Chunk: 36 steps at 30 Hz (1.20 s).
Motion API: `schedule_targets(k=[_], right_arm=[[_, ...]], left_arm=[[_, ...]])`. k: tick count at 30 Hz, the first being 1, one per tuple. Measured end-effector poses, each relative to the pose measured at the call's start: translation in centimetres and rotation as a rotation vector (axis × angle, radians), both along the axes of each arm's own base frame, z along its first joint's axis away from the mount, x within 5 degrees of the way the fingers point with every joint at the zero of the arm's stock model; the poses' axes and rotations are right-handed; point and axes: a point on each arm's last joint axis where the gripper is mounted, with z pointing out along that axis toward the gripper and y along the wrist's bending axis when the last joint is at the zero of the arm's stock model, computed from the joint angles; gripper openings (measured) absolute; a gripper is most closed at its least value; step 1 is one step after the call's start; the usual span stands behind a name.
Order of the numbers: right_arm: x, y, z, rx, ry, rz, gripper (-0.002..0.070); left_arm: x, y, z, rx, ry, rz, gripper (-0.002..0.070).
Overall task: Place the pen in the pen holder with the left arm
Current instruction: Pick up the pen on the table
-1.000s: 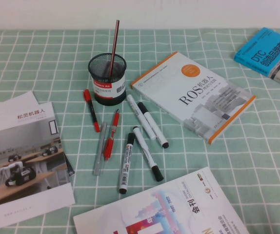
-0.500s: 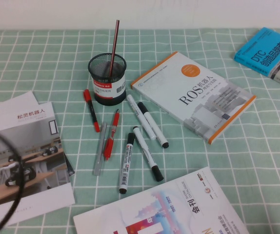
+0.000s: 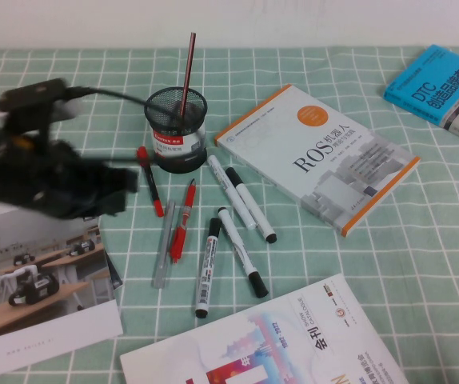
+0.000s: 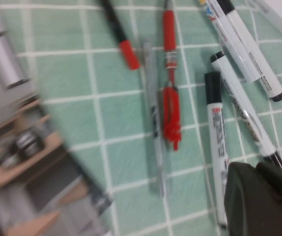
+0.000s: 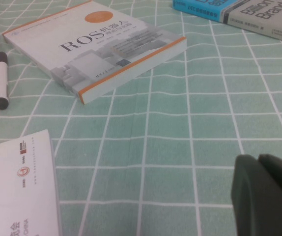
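- The left arm (image 3: 37, 172) reached in over the left side of the tabletop (image 3: 421, 264), above the brochure (image 3: 37, 296) lying there, its dark bulk blurred in the high view.
- The left gripper (image 3: 121, 180) sat at the arm's forward end, just left of the scattered pens. Its fingers were pressed together and held nothing; by judgement they would have to spread before any pick.
- The pen (image 3: 150, 181), black in the middle with red at both ends, lay flat on the tabletop just in front of and to the left of the pen holder (image 3: 177, 128), near the gripper and not in its grasp.
- In the left wrist view the pen's (image 4: 119, 34) red end and dark barrel appeared beside a grey pen (image 4: 155, 118) and a red pen (image 4: 170, 93), with white markers (image 4: 239, 44) further off, so the camera looked down on the cluster.
- The pen holder stood upright, with a thin dark-red stick (image 3: 186, 76) leaning in it; its open top left room for another pen.
- The pen lay a little apart from the grey and red pens, which probably made it easier to take alone.
- The right gripper (image 5: 268, 196) stayed low over bare checked cloth, well away from the pens, well short of the ROS book (image 5: 97, 46). Its fingers were together; it looked parked, as the job belonged to the left arm.
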Motion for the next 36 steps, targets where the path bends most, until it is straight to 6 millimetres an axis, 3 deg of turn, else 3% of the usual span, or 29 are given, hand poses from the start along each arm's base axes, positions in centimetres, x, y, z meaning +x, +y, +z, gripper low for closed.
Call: schedule_targets(k=[8,19,24,29,36], right_arm=[[0.0,0.0,0.0,0.0,0.0,0.0,-0.0022],[0.0,0.0,0.0,0.0,0.0,0.0,-0.0022],[0.0,0.0,0.0,0.0,0.0,0.0,-0.0022],[0.0,0.0,0.0,0.0,0.0,0.0,-0.0022],[0.0,0.0,0.0,0.0,0.0,0.0,-0.0022]], left_arm=[[6.8,-3.3,-1.8,0.044,0.156,-0.046,-0.0003],[12.1,-4.2,-4.4,0.152,0.22,0.024,-0.0003],[13.0,-4.3,-5.4,0.188,0.261,0.05,-0.0003],[12.6,-6.0,-5.4,0.205,0.255,0.015,-0.0003],[12.2,-8.9,-3.1,0.29,0.148,-0.049,-0.0003]])
